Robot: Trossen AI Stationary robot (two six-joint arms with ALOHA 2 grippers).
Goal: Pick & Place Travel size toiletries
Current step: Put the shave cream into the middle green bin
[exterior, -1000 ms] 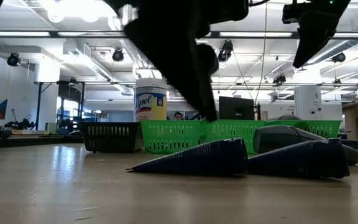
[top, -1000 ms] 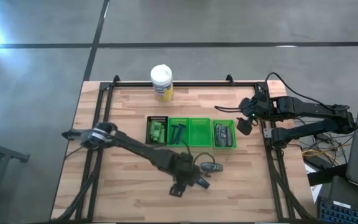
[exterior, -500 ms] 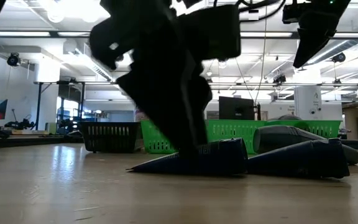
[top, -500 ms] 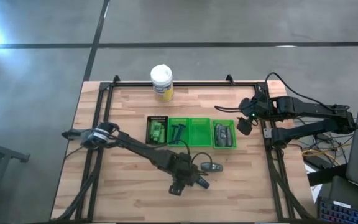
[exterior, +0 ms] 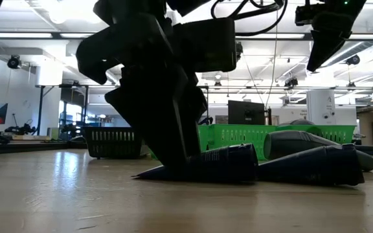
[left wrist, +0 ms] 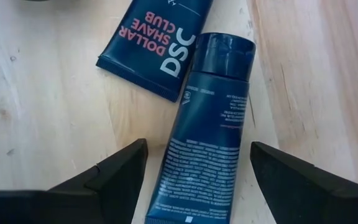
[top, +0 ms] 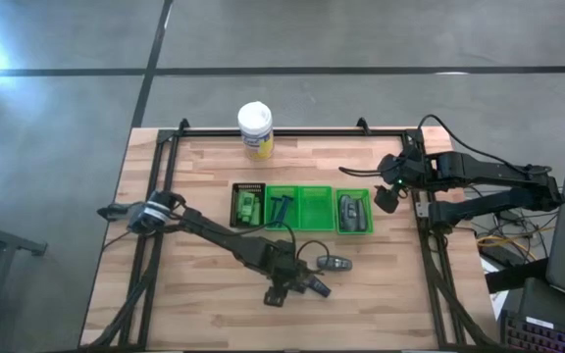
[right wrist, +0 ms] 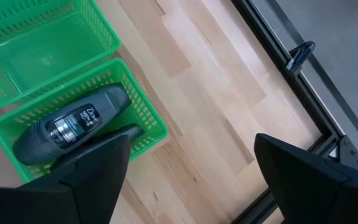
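Two dark blue tubes lie flat on the wooden table in front of the bins. One [left wrist: 211, 124] lies between the fingers of my open left gripper [left wrist: 197, 163], cap end away from the wrist, with a gap on each side. In the high view this tube [top: 316, 286] is beside the left gripper [top: 298, 284]. The second tube, printed "Dollar Shave Club" [left wrist: 157, 43], lies just beyond it [top: 333, 263]. In the low view the left fingers [exterior: 173, 162] reach down to the near tube [exterior: 219, 165]. My right gripper [top: 385, 199] hangs open to the right of the rightmost green bin [right wrist: 145, 134].
A black bin [top: 248, 206] and three green bins [top: 314, 208] stand in a row at mid-table. The rightmost holds two dark grey bottles [right wrist: 73, 127]. A yellow jar with a white lid [top: 255, 129] stands at the far edge. Bare wood lies near and left.
My left gripper has come down onto the table around the near blue tube, its fingers staying open. The tubes have not moved. My right arm has kept still.
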